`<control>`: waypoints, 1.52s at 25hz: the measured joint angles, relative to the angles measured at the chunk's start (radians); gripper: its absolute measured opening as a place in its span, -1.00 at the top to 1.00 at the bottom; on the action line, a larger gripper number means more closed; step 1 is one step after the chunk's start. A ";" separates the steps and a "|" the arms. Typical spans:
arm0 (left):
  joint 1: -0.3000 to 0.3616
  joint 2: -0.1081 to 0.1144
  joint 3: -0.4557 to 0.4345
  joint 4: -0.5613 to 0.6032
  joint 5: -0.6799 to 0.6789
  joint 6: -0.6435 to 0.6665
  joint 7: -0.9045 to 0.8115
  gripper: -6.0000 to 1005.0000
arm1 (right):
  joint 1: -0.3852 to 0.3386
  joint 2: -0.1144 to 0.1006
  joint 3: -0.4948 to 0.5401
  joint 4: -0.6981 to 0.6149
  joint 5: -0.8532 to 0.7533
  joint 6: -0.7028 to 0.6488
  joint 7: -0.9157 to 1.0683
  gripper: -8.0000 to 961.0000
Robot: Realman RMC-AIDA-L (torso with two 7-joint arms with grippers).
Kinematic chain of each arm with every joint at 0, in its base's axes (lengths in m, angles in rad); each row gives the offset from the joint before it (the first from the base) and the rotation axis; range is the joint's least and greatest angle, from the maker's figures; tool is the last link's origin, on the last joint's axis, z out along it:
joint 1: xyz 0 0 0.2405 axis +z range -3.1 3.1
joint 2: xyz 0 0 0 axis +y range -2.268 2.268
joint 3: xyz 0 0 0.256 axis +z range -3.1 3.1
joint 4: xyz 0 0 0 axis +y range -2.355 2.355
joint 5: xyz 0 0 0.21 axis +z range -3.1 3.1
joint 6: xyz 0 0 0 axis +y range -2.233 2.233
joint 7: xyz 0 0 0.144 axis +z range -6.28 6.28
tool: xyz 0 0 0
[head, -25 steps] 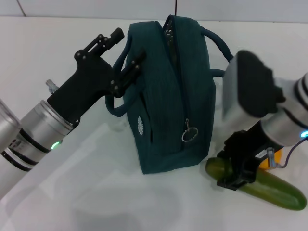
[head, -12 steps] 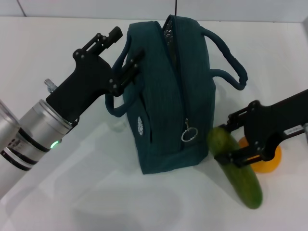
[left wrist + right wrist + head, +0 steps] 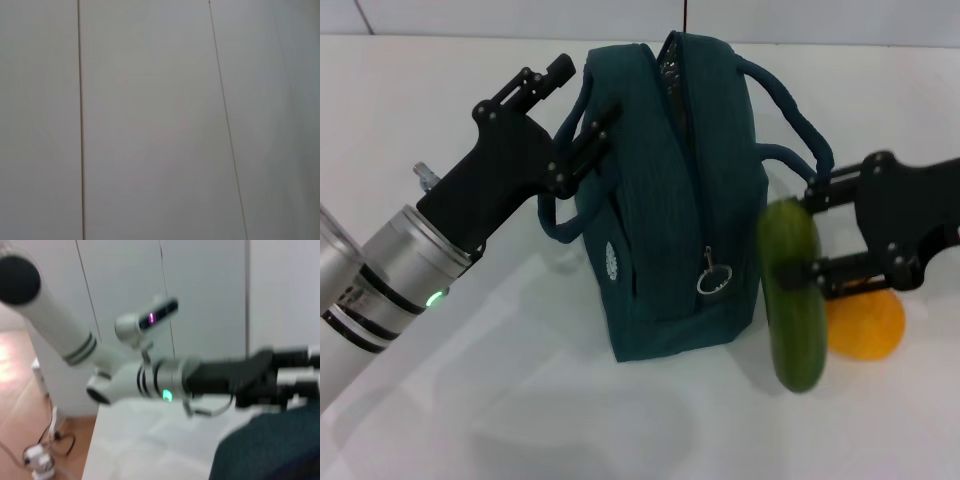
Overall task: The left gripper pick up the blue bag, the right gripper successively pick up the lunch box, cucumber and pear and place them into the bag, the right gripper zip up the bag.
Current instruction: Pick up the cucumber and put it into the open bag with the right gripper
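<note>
The blue bag (image 3: 660,200) stands upright mid-table, its top zipper open and the ring pull (image 3: 715,280) hanging on its front. My left gripper (image 3: 588,95) is at the bag's left handle (image 3: 558,205). Its fingers stand apart, with the strap running between them. In the right wrist view the same left gripper (image 3: 272,377) reaches over the bag (image 3: 270,450). My right gripper (image 3: 810,230) is shut on the cucumber (image 3: 792,310), which hangs upright in the air beside the bag's right side. The pear (image 3: 868,322) rests on the table under that arm. The lunch box is out of view.
The white table (image 3: 470,400) spreads around the bag. The bag's right handle (image 3: 800,130) loops outward toward my right gripper. The left wrist view holds only pale wall panels (image 3: 150,120). A floor with cables (image 3: 40,450) lies beyond the table's edge.
My right gripper has lifted the cucumber off the table and swung it from lying flat to hanging upright beside the bag. The pear now shows partly. The left arm has barely moved.
</note>
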 joint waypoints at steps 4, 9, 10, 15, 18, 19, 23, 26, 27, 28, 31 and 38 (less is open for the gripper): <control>0.001 0.000 0.000 0.000 0.000 0.000 0.000 -0.22 | -0.016 0.001 0.046 0.004 0.101 -0.001 -0.066 -0.28; 0.003 0.001 0.000 0.000 0.000 0.004 0.000 -0.22 | -0.040 0.002 0.105 0.078 0.338 0.013 -0.195 -0.30; 0.003 0.001 0.000 0.000 0.000 0.005 0.000 -0.22 | -0.040 0.002 0.117 0.103 0.378 0.017 -0.215 -0.30; 0.003 0.001 0.002 0.000 0.000 0.008 0.002 -0.22 | -0.014 0.001 0.160 0.227 0.508 0.101 -0.271 -0.33; 0.003 0.002 0.004 0.000 0.003 0.017 0.002 -0.22 | 0.025 0.002 0.163 0.314 0.523 0.162 -0.298 -0.34; 0.003 0.002 0.004 0.000 0.004 0.022 0.002 -0.22 | 0.039 0.002 0.164 0.340 0.524 0.173 -0.305 -0.34; 0.004 0.002 0.005 -0.003 0.007 0.050 0.002 -0.22 | 0.100 0.001 0.163 0.444 0.522 0.218 -0.339 -0.36; 0.006 0.002 0.005 -0.005 0.008 0.064 0.002 -0.22 | 0.131 -0.001 0.154 0.495 0.505 0.241 -0.350 -0.37; 0.007 0.002 0.005 -0.004 0.009 0.065 0.002 -0.22 | 0.138 -0.002 0.153 0.506 0.494 0.243 -0.354 -0.37; 0.010 0.002 0.005 -0.002 0.009 0.066 0.001 -0.22 | 0.142 -0.002 0.153 0.512 0.486 0.245 -0.358 -0.38; 0.012 0.002 0.005 -0.001 0.009 0.066 0.001 -0.22 | 0.146 -0.002 0.153 0.520 0.445 0.259 -0.367 -0.39; 0.012 0.002 0.005 0.000 0.009 0.066 0.001 -0.22 | 0.174 0.000 0.131 0.605 0.396 0.279 -0.375 -0.42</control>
